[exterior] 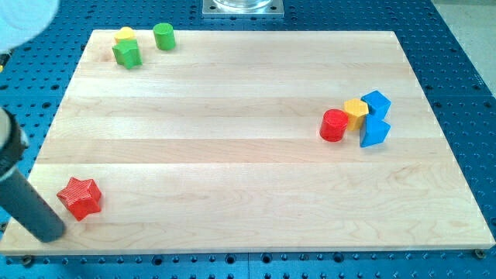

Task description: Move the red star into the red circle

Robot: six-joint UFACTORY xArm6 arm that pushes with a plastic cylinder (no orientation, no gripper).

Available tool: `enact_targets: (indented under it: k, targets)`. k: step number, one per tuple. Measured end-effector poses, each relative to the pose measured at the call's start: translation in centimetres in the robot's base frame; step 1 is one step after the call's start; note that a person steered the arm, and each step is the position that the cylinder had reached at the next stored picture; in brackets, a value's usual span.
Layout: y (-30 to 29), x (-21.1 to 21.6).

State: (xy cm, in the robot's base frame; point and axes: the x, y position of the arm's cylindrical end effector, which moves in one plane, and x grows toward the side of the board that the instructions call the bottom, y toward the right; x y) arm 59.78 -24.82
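My tip (pixel 51 235) sits at the view's bottom left, just beside the red star (pixel 80 198), a shade below and to its left, with a sliver of board between them as far as I can tell. No jaws on this rod, nothing to open or close, and it's holding nothing; it can only shove. The star rests near the board's (pixel 232 155) lower left corner, well apart from the red circle (pixel 335 125), which stands far across at the view's right, touching a yellow block (pixel 356 112) with two blue blocks (pixel 374 120) crowded behind that. Up at the top left, a yellow block (pixel 125 34) and two green ones (pixel 126 53) huddle together, out of the way. Now, the star: it looks small, light and rigid, likely to slide easily on smooth wood, but those points will make it spin if struck off-centre. Best contact, I'd judge, is the lower left side, square through its middle, aiming up and right. Writing or brands? None that I can read anywhere on blocks or board.
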Motion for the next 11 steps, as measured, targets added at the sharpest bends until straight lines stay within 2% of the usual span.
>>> enact_targets:
  k: [2, 4, 6, 7, 8, 9, 10, 11]
  targets:
    - [19.0, -7.5]
    - [11.3, -5.4]
    - [8.8, -10.7]
    - [13.5, -13.4]
    - [23.4, -15.3]
    - [20.1, -15.5]
    - [28.8, -16.7]
    - [30.3, -16.8]
